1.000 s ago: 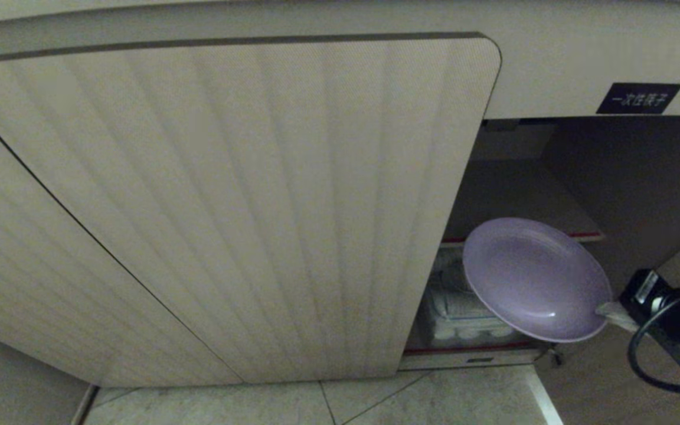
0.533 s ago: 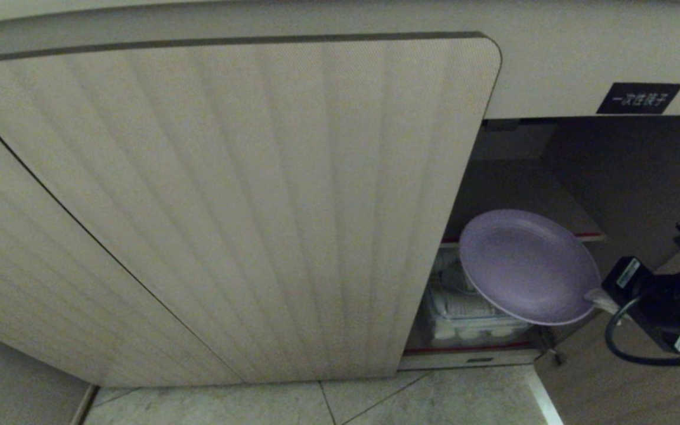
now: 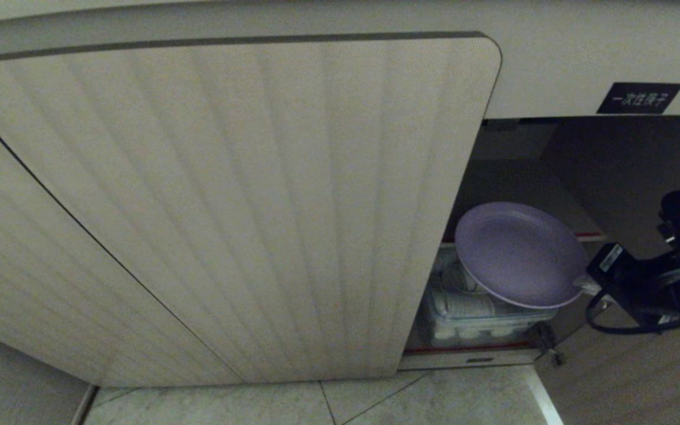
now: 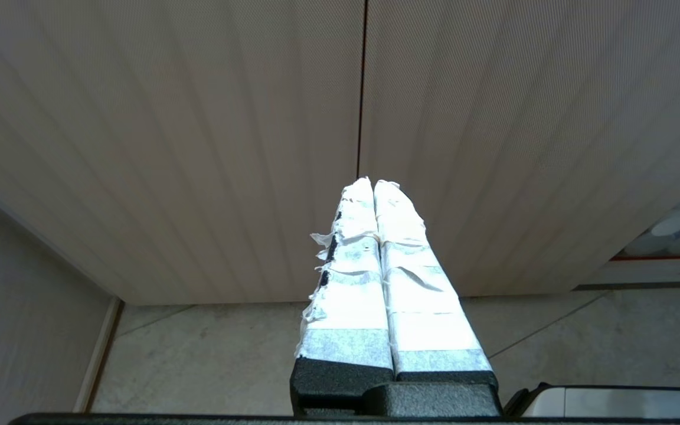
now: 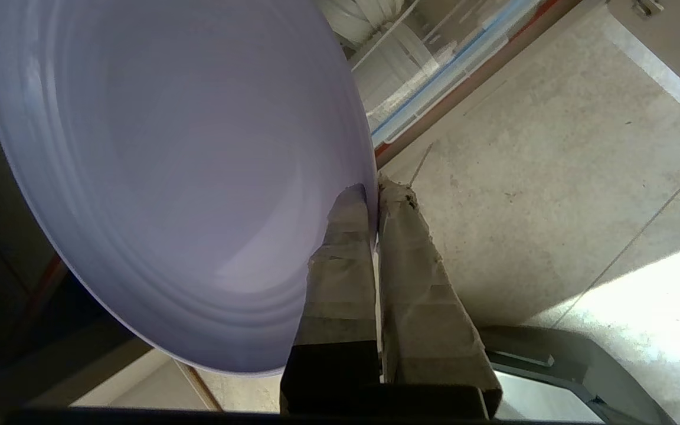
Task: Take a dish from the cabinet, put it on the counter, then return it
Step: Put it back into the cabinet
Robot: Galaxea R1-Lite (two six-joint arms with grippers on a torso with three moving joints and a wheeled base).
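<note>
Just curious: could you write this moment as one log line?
right gripper: shut on dish rim | dish: at open cabinet, over shelf edge | left gripper: shut, empty

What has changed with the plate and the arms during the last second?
The right gripper, shut on the lavender plate's rim, carried it up and deeper into the cabinet, toward the red-edged shelf. The grip, the ribbed door and the left gripper stayed as they were.

Clear container (image 3: 481,316) on cabinet's (image 3: 228,206) bottom shelf (image 3: 470,349)
</note>
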